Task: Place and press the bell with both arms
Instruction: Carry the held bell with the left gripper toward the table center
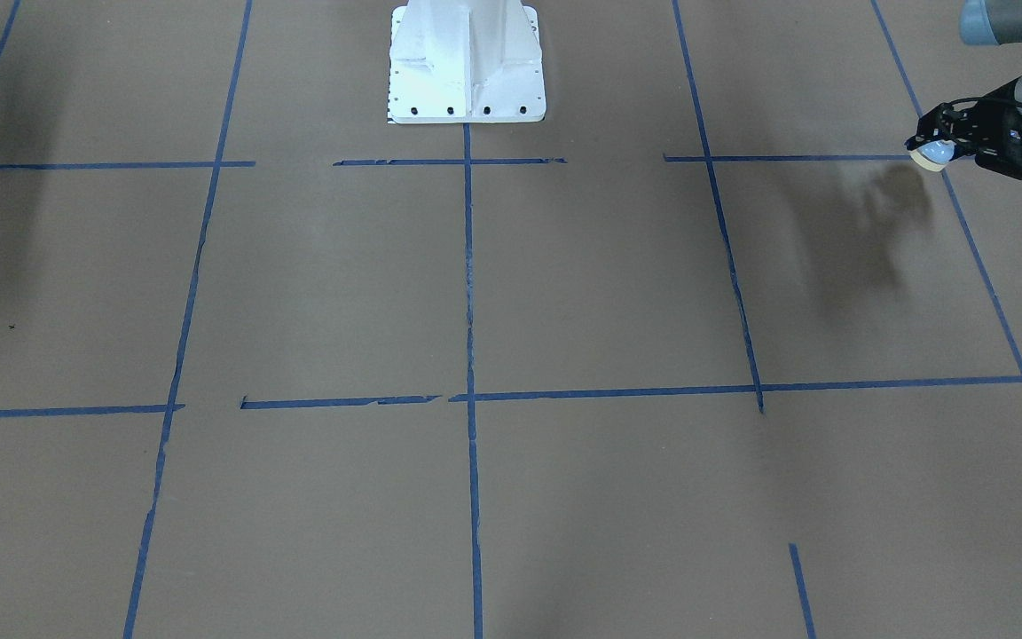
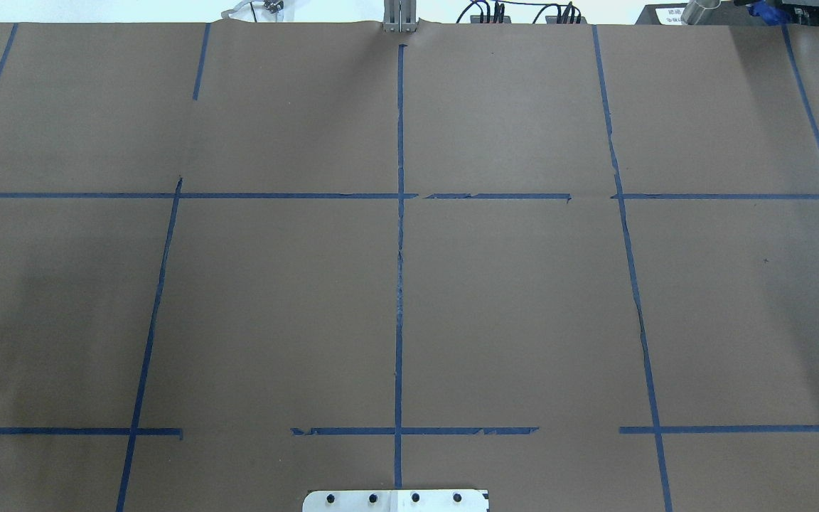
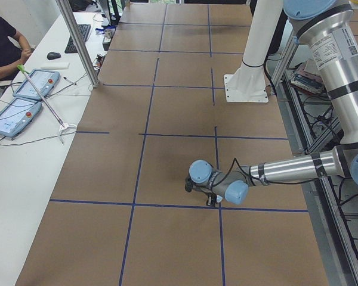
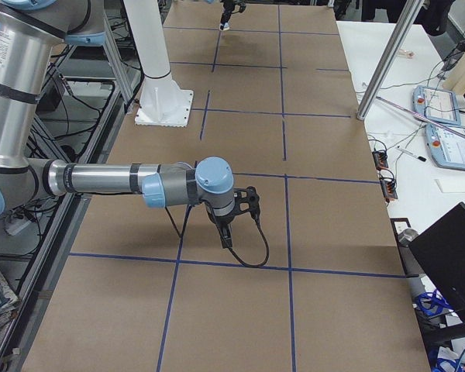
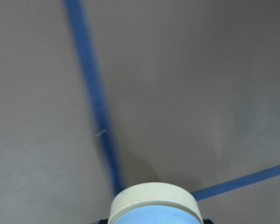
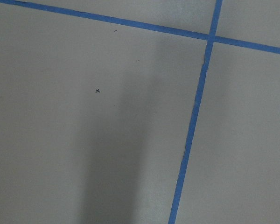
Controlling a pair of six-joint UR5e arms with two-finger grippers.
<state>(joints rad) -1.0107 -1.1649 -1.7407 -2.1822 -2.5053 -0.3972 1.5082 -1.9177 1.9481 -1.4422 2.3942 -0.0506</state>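
One bell (image 1: 931, 156) in jaws of the left arm (image 3: 286, 170) — one right arm (image 4: 101, 178) apart.

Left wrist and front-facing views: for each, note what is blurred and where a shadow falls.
Left wrist view: the bell is cropped at the bottom edge, the blue tape smeared, a dark shadow just beyond the bell. Front-facing view: sharp; the left gripper with the bell throws a soft shadow on the brown paper.
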